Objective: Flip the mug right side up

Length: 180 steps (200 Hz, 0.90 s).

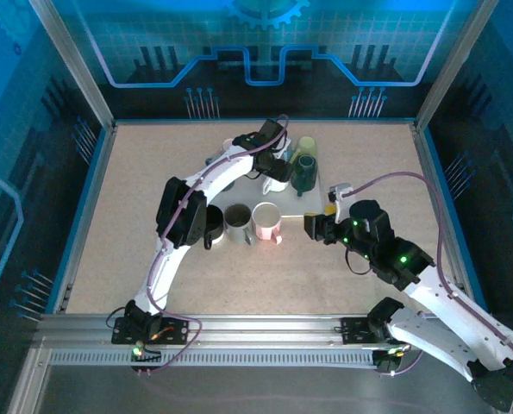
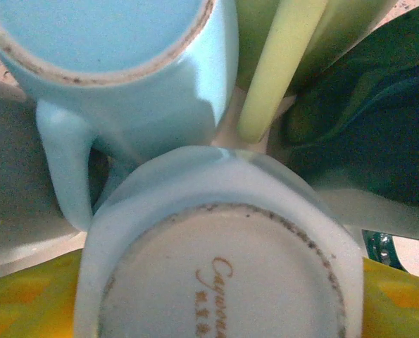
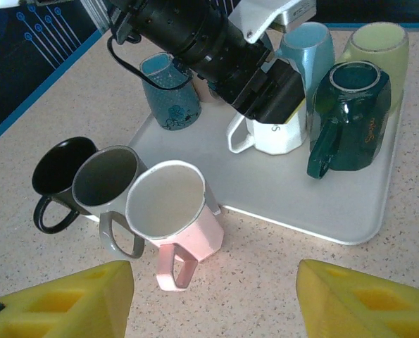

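While upside down | white mug (image 2: 223, 282) | between fingers (image 2: 26, 303) of left hand (image 3: 272, 105)

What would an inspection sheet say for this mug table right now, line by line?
Surface: speckled tabletop carrying a white tray.
Job's things: white mug upside down on the tray; light blue mug, dark green mug, pale green mug and teal cup also inverted there.
Clutter: black mug, grey mug and pink mug upright beside the tray.
Pincers: left pincer straddles the white mug's base, grip unclear; right pincer open, empty.
Cables: purple cable along each arm.
Surroundings: blue-lit wall panels, metal frame.
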{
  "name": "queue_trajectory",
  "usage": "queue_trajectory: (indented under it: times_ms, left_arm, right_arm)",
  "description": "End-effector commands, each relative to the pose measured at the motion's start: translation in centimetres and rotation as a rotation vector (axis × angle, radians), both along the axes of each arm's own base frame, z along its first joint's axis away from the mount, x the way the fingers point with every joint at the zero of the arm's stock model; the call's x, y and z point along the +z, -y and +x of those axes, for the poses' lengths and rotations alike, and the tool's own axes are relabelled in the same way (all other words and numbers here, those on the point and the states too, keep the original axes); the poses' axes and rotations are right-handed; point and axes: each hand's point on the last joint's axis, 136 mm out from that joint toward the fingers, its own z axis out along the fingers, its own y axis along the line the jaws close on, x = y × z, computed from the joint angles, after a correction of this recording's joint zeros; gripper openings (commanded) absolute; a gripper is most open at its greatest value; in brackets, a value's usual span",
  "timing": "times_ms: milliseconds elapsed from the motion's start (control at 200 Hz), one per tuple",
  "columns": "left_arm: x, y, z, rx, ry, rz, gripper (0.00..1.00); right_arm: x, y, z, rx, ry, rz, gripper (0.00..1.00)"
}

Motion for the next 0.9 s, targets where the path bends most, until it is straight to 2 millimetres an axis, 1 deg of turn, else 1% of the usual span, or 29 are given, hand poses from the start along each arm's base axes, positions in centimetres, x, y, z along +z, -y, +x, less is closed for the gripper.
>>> queue_trajectory:
  times_ms: [0, 40, 135, 390, 510, 555, 560, 575, 605, 620, 625, 635, 650, 665, 685, 705, 715, 805, 895]
  left_arm:
    - [4.1, -1.5, -0.2, 0.048, 0.073, -0.004, 0.57]
    - [5.2, -1.7, -0.5, 0.054, 0.091, -0.019, 0.56]
    - [8.9, -2.1, -1.3, 0.070, 0.146, -0.072, 0.56]
    - [20.8, -3.2, -4.7, 0.089, 0.345, -0.291, 0.55]
    - [26.0, -4.1, -7.0, 0.104, 0.440, -0.422, 0.56]
    - [27.5, -4.3, -8.0, 0.104, 0.468, -0.483, 0.56]
    - [27.5, -4.3, -8.1, 0.105, 0.466, -0.488, 0.56]
    - [28.5, -4.5, -8.5, 0.106, 0.485, -0.516, 0.56]
    - [29.1, -4.7, -9.2, 0.108, 0.498, -0.561, 0.56]
    - [29.7, -4.8, -9.7, 0.107, 0.512, -0.589, 0.56]
    - [30.3, -4.9, -9.9, 0.107, 0.521, -0.605, 0.56]
    - [30.3, -5.0, -10.3, 0.108, 0.521, -0.623, 0.56]
    - [31.1, -5.1, -10.8, 0.107, 0.536, -0.659, 0.56]
    - [31.2, -5.1, -11.3, 0.104, 0.539, -0.689, 0.56]
    - [32.0, -5.3, -11.9, 0.101, 0.551, -0.736, 0.57]
    - [32.0, -5.3, -12.5, 0.096, 0.548, -0.771, 0.57]
    - [32.7, -5.4, -12.9, 0.089, 0.562, -0.799, 0.57]
    - [33.5, -5.7, -15.4, 0.077, 0.541, -0.960, 0.58]
    - [34.2, -5.8, -17.3, 0.060, 0.495, -1.091, 0.58]
  right_arm:
    - [0.6, 0.2, -0.1, -0.010, 0.011, 0.043, 0.63]
    - [0.7, 0.2, -0.2, -0.012, 0.013, 0.049, 0.63]
    - [1.1, 0.5, -0.5, -0.019, 0.016, 0.058, 0.62]
    - [1.4, 1.6, -1.1, -0.063, 0.017, 0.081, 0.60]
    - [2.1, 1.2, -1.0, -0.073, 0.028, 0.158, 0.62]
    - [2.4, 1.1, -0.8, -0.085, 0.022, 0.190, 0.62]
    - [2.4, 1.0, -0.8, -0.082, 0.020, 0.193, 0.62]
    - [2.5, 0.9, -0.8, -0.077, 0.016, 0.200, 0.62]
    - [2.8, 0.3, -1.0, -0.047, 0.011, 0.215, 0.62]
    - [3.0, -0.1, -1.1, -0.026, 0.011, 0.223, 0.62]
    - [3.1, -0.3, -1.1, -0.017, 0.011, 0.226, 0.62]
    - [3.3, -0.7, -1.2, 0.006, 0.012, 0.236, 0.62]
    - [3.5, -1.0, -1.3, 0.025, 0.014, 0.245, 0.62]
    - [3.9, -1.7, -1.5, 0.061, 0.014, 0.267, 0.62]
    - [4.1, -2.1, -1.6, 0.080, 0.012, 0.281, 0.62]
    - [4.4, -2.6, -1.7, 0.099, 0.011, 0.303, 0.62]
    - [4.7, -2.9, -1.7, 0.113, 0.010, 0.321, 0.62]
    - [6.0, -4.6, -1.4, 0.171, -0.006, 0.409, 0.63]
    - [7.2, -6.5, -1.1, 0.246, -0.038, 0.496, 0.65]
